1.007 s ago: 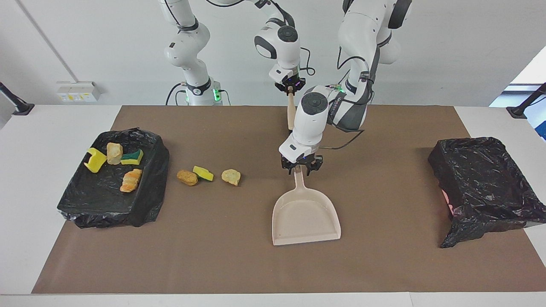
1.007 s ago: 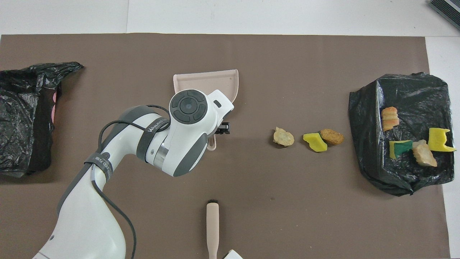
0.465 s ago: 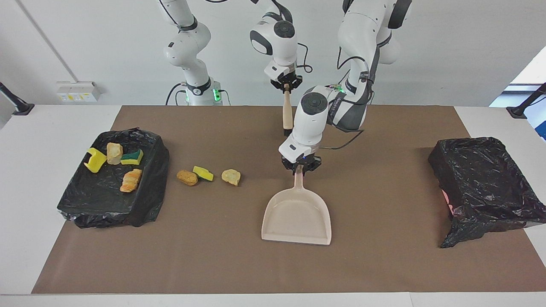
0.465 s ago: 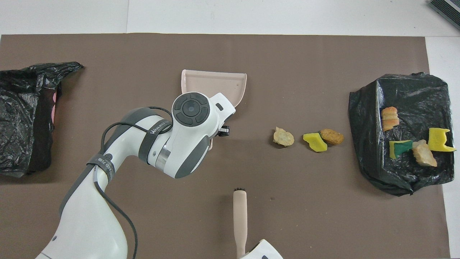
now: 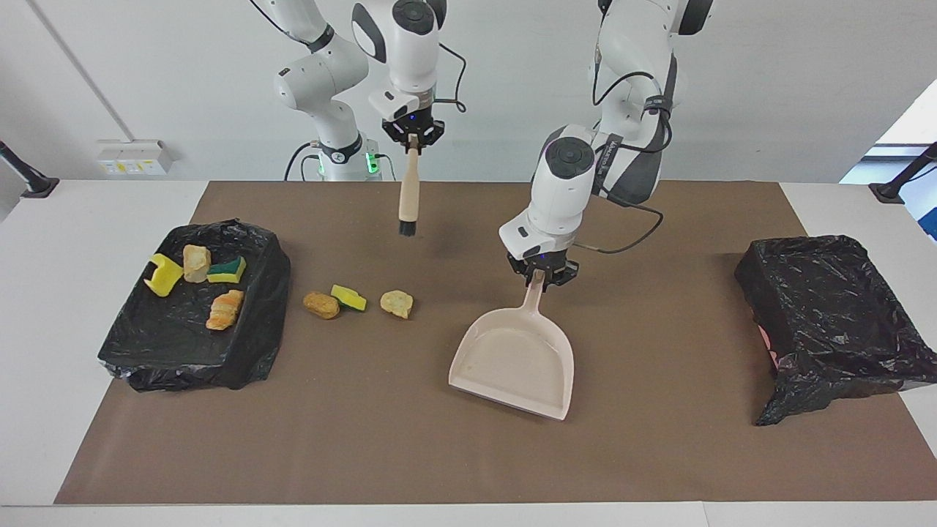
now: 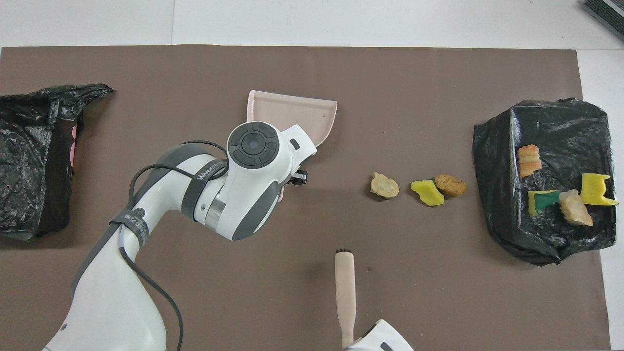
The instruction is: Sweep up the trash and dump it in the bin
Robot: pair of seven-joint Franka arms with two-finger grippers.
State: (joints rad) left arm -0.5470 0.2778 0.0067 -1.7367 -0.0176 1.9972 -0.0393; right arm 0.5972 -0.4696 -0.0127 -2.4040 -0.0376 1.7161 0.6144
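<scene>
Three pieces of trash lie in a row on the brown mat: a tan chunk (image 5: 396,303) (image 6: 384,185), a yellow sponge piece (image 5: 348,297) (image 6: 427,192) and an orange-brown chunk (image 5: 321,304) (image 6: 449,185). Beside them, at the right arm's end, a black-lined bin (image 5: 172,340) (image 6: 541,234) holds several more scraps. My left gripper (image 5: 540,275) is shut on the handle of the beige dustpan (image 5: 512,359) (image 6: 292,109), held low and tilted mid-mat. My right gripper (image 5: 412,137) is shut on the beige brush (image 5: 408,194) (image 6: 345,287), which hangs bristles down above the mat.
A second black-lined bin (image 5: 827,307) (image 6: 29,161) stands at the left arm's end of the table, with nothing showing in it. The brown mat (image 5: 351,439) covers most of the white table. The left arm's wrist hides the dustpan's handle from overhead.
My left gripper closed on the dustpan handle, raised it slightly and turned the pan's mouth a little toward the trash. My right gripper carried the brush higher and toward the right arm's end.
</scene>
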